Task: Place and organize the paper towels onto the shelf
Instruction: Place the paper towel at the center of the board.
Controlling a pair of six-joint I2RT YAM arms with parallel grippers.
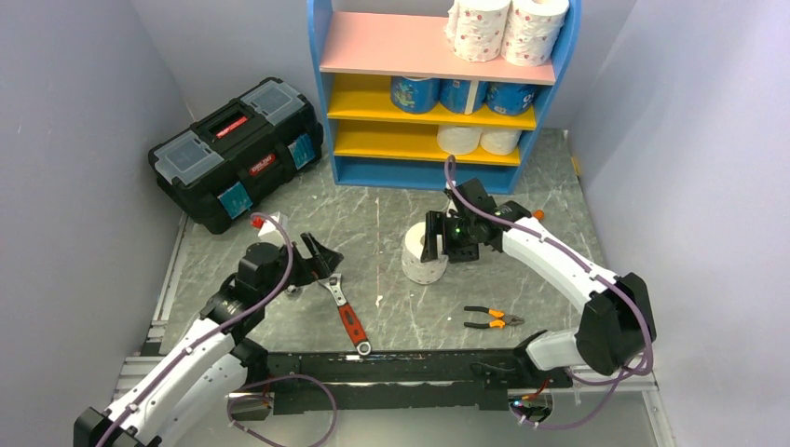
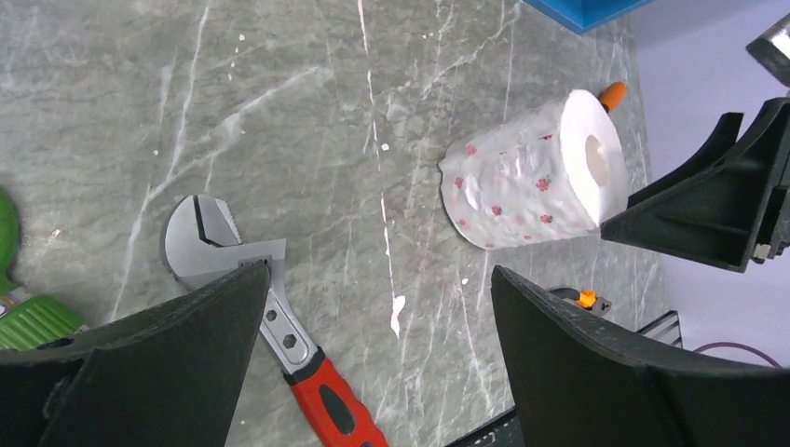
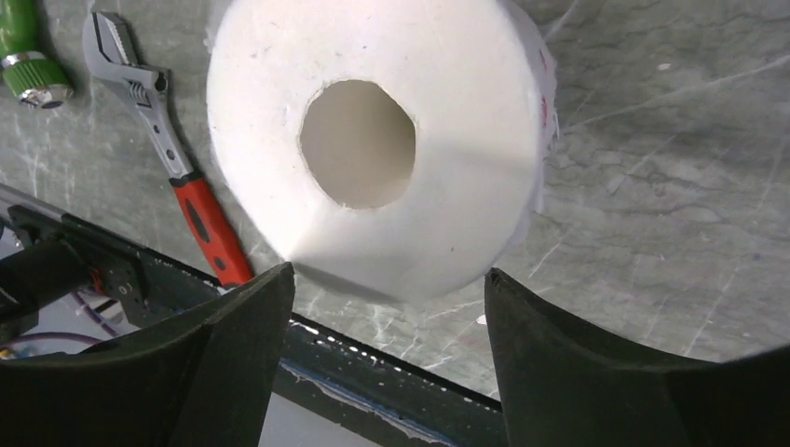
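You have the shelf (image 1: 321, 84) at the back of the worktop (image 1: 391, 205), with the toolbox (image 1: 238, 149) to its left. On its top board, toward the right end, stand two rolls (image 1: 480, 30). On the middle board three rolls (image 1: 415, 93) sit in a row, and a pair of rolls (image 1: 458, 140) sits on the lower board, right of centre. In front of the shelf a lone roll (image 1: 421, 263) stands upright on the worktop. The wrench (image 1: 347, 317) lies nearer you to its left, the pliers (image 1: 492, 319) nearer you to its right.
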